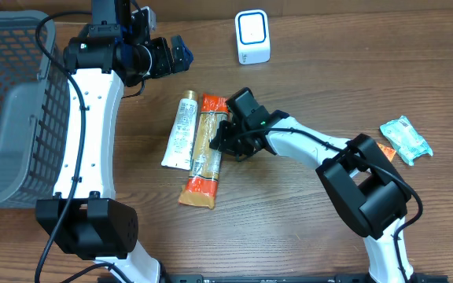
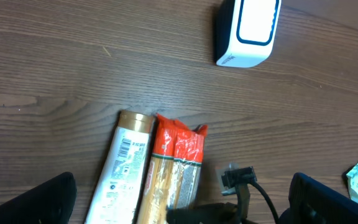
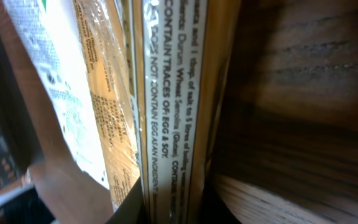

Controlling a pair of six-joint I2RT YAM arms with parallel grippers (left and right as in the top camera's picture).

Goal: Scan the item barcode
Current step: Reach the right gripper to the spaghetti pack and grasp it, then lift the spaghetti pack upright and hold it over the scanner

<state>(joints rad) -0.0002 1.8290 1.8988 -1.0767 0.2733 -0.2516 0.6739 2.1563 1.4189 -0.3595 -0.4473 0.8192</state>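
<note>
- Right gripper (image 1: 225, 140): the jaws are seen drawn in on the pasta packet (image 1: 203, 161), which is pinched at its long edge about mid-length. In the right wrist view the packet fills the space between the fingertips, so a grasp is judged to be made.
- Left gripper (image 1: 171, 53): the jaws are spread wide and nothing is held. It hangs well apart from the packet.
- Item position: the packet lies flat on the table (image 1: 289, 220), directly at the right gripper's fingertips and touching the white tube (image 1: 179, 130) on the side away from that gripper.
- Long axis: it runs crosswise to the jaws' closing line, with an orange end left free on either side of the grip.
- Scanner (image 1: 252, 37): it stands well apart from the right gripper, beyond the packet's farther orange end and off to the wrist side. From the left gripper it lies ahead of the fingers.
- Nearer arm: the right arm, already on the item; the carry is judged to fall to it.
- Barcode: none is made out on the packet. Only ingredient print shows in the right wrist view, so the face to present cannot yet be told.
- Risk, as a judgement: a long, limp packet held at one edge may sag or twist once lifted.
</note>
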